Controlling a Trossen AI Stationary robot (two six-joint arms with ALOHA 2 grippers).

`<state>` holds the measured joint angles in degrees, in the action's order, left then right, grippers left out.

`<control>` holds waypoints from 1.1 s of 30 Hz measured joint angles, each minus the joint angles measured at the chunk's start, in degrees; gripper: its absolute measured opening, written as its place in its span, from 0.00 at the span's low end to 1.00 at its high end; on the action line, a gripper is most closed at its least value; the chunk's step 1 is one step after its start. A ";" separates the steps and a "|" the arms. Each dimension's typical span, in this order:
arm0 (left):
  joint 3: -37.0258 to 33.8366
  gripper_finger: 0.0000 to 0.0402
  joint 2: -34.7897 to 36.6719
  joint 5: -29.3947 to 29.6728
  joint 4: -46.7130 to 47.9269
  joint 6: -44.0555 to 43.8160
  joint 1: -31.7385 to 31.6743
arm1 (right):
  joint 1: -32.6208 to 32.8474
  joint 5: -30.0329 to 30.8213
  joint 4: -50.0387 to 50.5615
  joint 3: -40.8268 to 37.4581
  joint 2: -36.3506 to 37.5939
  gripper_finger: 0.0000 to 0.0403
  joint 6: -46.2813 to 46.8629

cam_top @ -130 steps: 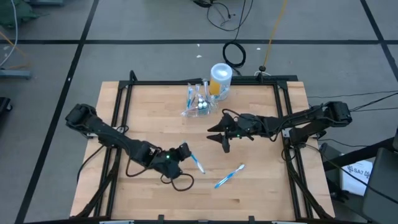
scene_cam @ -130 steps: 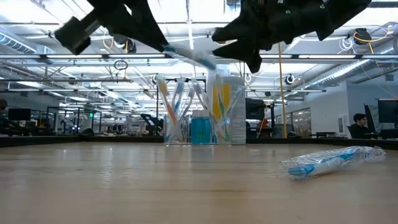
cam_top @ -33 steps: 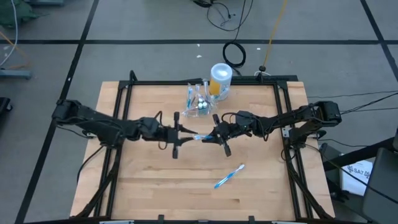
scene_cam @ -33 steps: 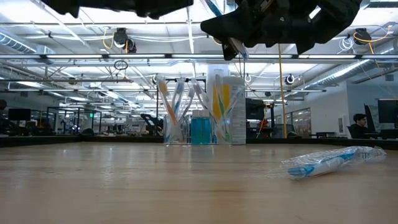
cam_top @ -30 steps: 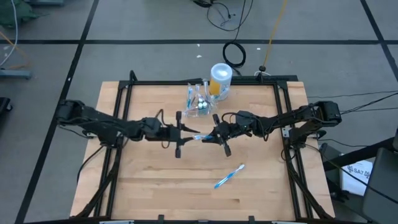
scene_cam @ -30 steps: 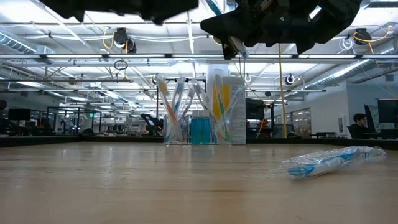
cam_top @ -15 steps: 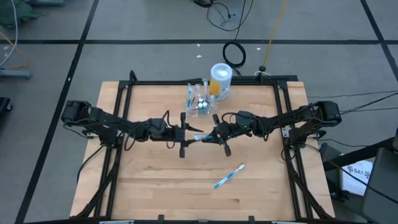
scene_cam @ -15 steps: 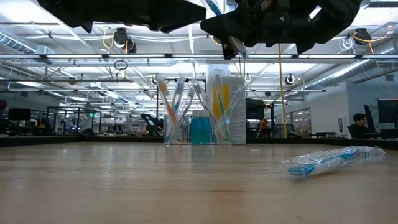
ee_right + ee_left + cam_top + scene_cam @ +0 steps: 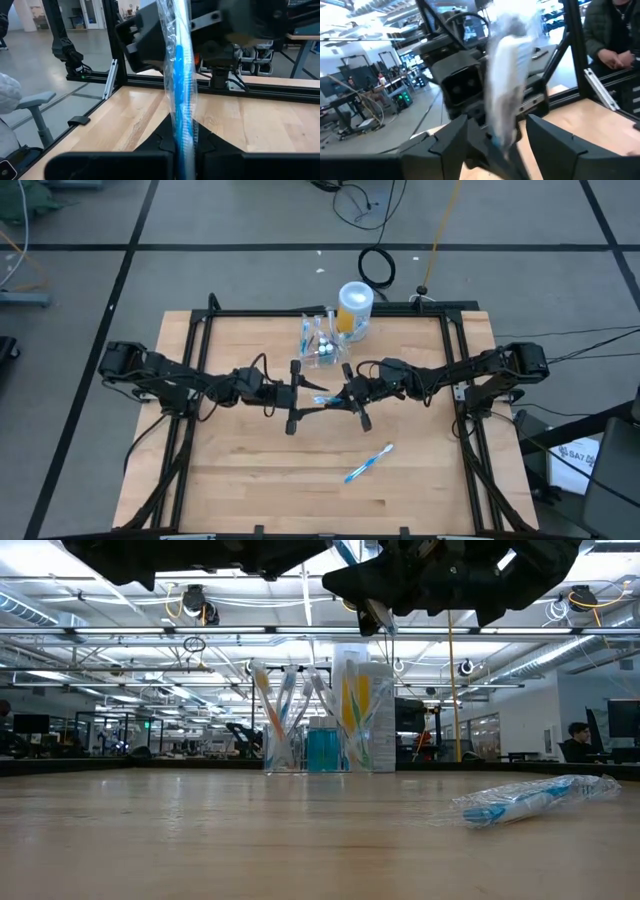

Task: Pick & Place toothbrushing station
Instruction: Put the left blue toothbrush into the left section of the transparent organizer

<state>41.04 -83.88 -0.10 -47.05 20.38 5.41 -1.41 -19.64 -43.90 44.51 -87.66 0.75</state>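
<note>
Toothbrushing station, small clear colourless plastic cup point(image 9: 318, 346), standing at table's far edge beside taller yellow container with white-blue lid point(image 9: 354, 308); wrapped blue toothbrush point(image 9: 181, 107) pinched in clenched right gripper point(image 9: 343, 400) at mid-table, likely for dropping into cup; left gripper point(image 9: 297, 394) spread wide, released, just beside it; second wrapped toothbrush point(image 9: 368, 463) lying near front; open wood all round.

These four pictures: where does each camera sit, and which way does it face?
High: overhead, straight down on the table, both arms, cup.
Low: table height, facing the room; arms overhead, cup.
Left wrist: past the open left gripper toward the toothbrush.
Right wrist: past the right gripper, shut on that toothbrush.
Both wrist views share it.
</note>
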 joint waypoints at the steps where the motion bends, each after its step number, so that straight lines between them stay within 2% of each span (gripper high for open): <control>1: 0.00 0.51 0.00 0.00 0.00 -0.07 -0.28 | 0.00 0.01 -0.04 0.00 0.00 0.01 0.00; 5: 0.03 0.45 0.00 -0.85 -1.81 0.07 -1.31 | 0.00 0.46 -0.02 0.00 0.00 0.01 0.02; 10: 0.07 0.40 0.00 -7.21 -2.58 0.00 -2.42 | 0.00 4.67 0.04 0.00 0.00 0.01 0.02; 16: 0.07 0.40 0.00 -4.54 -3.33 0.14 -2.45 | 0.00 4.69 -0.02 0.00 0.00 0.01 0.04; 33: 0.09 0.37 0.00 -4.34 -1.42 0.65 -2.45 | 0.00 4.79 -0.02 0.00 0.00 0.01 0.04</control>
<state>41.12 -83.88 -4.44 -48.47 21.04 2.96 -1.41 -14.85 -43.92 44.51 -87.66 0.80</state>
